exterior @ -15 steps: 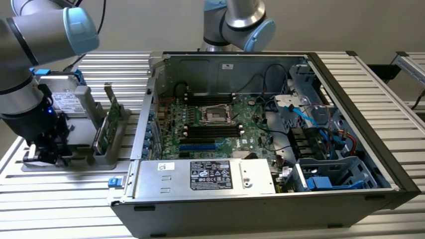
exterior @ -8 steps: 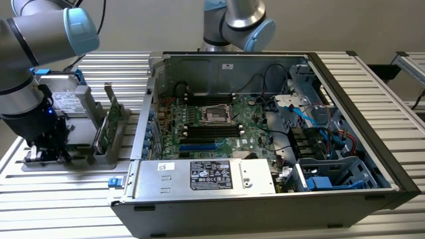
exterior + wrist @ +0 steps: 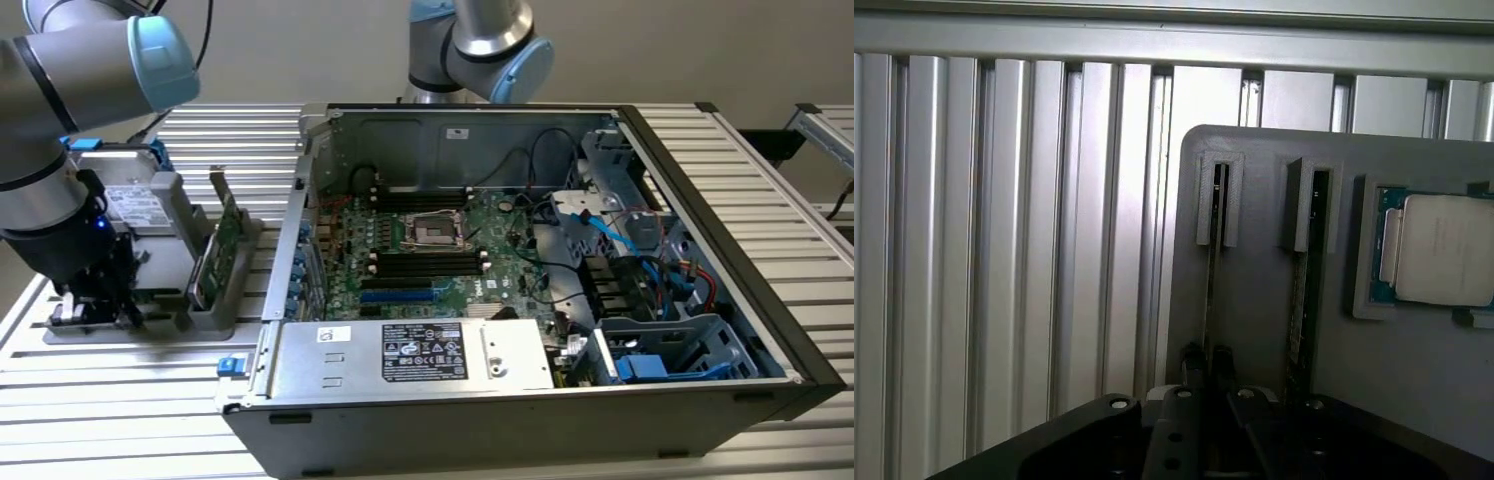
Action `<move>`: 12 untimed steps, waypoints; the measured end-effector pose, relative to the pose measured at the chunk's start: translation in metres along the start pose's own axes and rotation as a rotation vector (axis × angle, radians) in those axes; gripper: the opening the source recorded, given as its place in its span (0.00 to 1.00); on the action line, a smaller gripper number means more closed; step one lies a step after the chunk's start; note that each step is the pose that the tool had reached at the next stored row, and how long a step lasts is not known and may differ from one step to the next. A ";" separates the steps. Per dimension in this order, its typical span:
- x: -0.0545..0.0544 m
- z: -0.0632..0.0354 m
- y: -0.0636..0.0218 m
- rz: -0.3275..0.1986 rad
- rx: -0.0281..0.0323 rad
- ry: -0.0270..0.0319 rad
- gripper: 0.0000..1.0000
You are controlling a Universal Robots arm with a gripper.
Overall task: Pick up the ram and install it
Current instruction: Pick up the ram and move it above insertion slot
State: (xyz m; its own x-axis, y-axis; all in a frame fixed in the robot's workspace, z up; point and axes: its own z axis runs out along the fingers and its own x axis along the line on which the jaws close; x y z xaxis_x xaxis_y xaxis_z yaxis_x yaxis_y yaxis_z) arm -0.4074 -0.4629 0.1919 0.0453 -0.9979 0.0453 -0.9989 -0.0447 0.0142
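Silver aluminium slats form the table (image 3: 747, 150) you work on. The biggest thing on it is the open black computer case (image 3: 767, 320), lying with its green motherboard (image 3: 494, 250) facing up and its grey power supply (image 3: 414, 355) along the near edge.

In the exterior view, 1 arm (image 3: 54, 150) reaches down at the exterior view's left, and a 2nd arm (image 3: 474, 45) stands behind the case. Beside the case, on the exterior view's left, sits a grey holder (image 3: 207, 320). It carries a hard drive (image 3: 134, 205) and a broad green card (image 3: 214, 255) standing on edge.

Your gripper (image 3: 94, 305) is down at the far left end of that holder.

The wrist view shows the same holder (image 3: 1414, 400) with a square silver processor (image 3: 1444, 250) in its recess and 2 narrow slots. The ram (image 3: 1214, 250) stands on edge in the slot farther from the processor, and a 2nd stick (image 3: 1304, 290) stands in the slot between it and the processor.

The gripper (image 3: 1208, 362) sits right over the ram. Its dark fingertips (image 3: 1194, 360) are drawn close together, 1 on each side of the stick's thin edge, and look closed on it. The ram sits in its slot, not lifted.
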 end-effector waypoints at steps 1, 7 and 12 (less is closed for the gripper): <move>0.000 0.0000 0.0000 0.000 0.0000 0.0000 0.14; 0.000 -0.0030 0.0000 0.000 0.0001 -0.0020 0.14; 0.000 -0.0080 0.0001 0.000 0.0002 -0.0042 0.14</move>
State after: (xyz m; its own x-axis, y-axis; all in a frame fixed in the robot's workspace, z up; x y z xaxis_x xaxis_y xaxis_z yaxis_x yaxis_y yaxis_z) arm -0.4074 -0.4629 0.1999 0.0454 -0.9981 0.0411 -0.9989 -0.0448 0.0140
